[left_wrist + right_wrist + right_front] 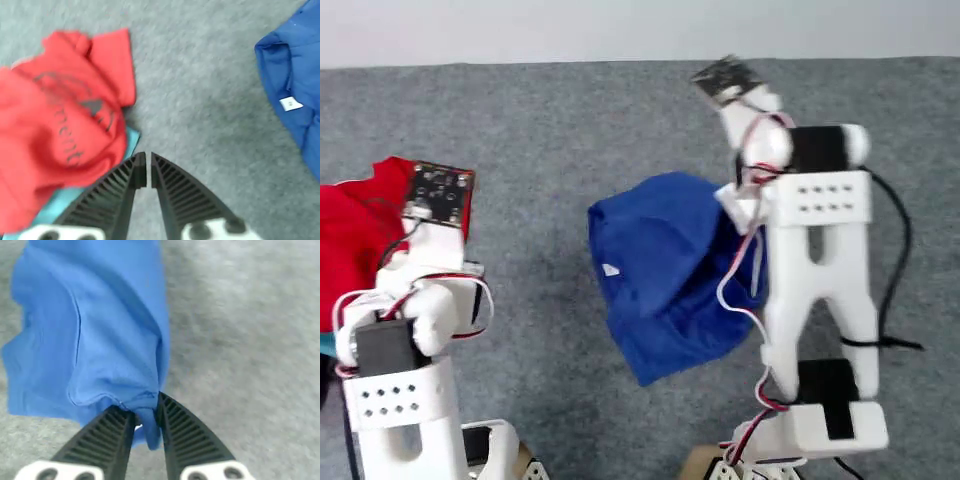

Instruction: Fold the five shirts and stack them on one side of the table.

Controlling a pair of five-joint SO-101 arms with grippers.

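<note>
left end effector closed and empty; right end effector pinching blue shirt.

Teal shirt mostly beneath red shirt

partial dark lettering, on red shirt

Three shirts on the grey table.
A blue shirt was bunched mid-table against the right arm; a red shirt sat crumpled at the table's edge beside the left arm.
</note>
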